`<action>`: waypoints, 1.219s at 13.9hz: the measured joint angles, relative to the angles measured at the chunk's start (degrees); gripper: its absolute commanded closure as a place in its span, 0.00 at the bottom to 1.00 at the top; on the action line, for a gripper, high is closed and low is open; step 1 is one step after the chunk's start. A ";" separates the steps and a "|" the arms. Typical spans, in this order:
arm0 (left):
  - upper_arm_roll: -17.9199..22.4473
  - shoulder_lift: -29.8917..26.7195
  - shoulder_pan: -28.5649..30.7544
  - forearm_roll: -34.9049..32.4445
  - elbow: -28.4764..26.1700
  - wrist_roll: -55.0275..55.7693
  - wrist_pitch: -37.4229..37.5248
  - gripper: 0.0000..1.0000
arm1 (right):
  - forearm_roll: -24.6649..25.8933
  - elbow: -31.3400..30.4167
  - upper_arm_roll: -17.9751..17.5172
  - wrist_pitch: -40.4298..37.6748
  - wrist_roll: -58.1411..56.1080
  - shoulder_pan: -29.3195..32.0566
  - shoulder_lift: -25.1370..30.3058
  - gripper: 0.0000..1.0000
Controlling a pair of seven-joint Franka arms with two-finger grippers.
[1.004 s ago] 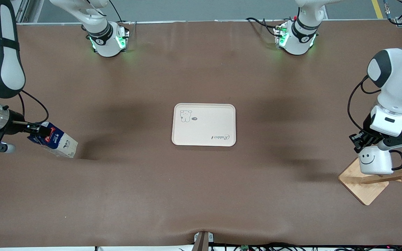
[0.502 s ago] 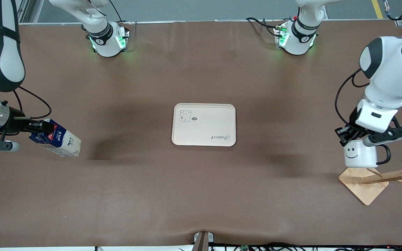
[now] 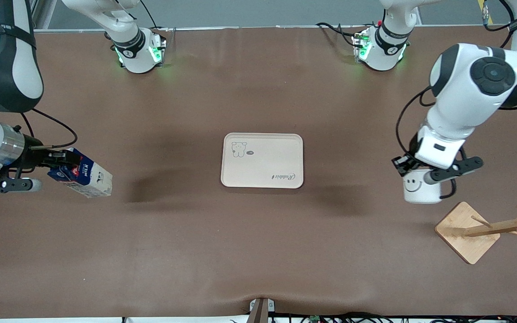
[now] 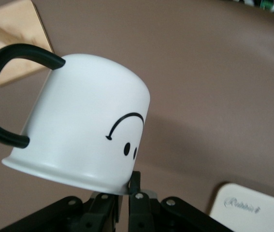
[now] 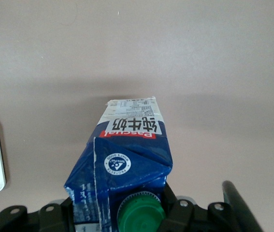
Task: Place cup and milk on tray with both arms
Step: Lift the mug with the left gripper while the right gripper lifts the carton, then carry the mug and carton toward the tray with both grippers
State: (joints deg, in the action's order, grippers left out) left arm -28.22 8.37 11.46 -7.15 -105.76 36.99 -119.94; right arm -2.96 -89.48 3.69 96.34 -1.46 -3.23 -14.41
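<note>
Left jaws (image 3: 413, 169) pinching cup (image 3: 421, 190) aloft, right jaws (image 3: 56, 160) pinching milk (image 3: 83, 175)

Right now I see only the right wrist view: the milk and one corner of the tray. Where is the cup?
Observer: The left end effector holds the cup by its rim, over the table toward the left arm's end.
Operator: Does anything lie on the tray?
Observer: No. The tray carries only its printed rabbit and script.
Operator: What else is on the table?
Observer: A wooden stand, nearer to the front camera than the tray.
</note>
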 measured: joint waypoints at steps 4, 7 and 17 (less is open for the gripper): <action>-1.33 1.86 -3.54 5.03 0.87 6.00 3.40 1.00 | 0.00 0.00 -0.04 -0.38 0.37 -1.45 -0.85 0.85; -1.40 3.56 -6.34 11.07 1.46 7.89 4.39 1.00 | -0.05 0.00 -0.05 -1.65 2.52 -2.16 -1.02 0.86; -1.54 17.16 -18.62 20.19 9.76 24.03 7.96 1.00 | -0.25 0.03 -0.26 -2.06 10.01 -7.05 -1.17 0.88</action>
State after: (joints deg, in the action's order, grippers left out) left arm -29.75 25.53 -7.15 13.04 -96.01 61.02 -111.98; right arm -3.21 -89.45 3.43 94.28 8.54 -10.28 -15.58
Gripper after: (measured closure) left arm 0.907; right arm 0.427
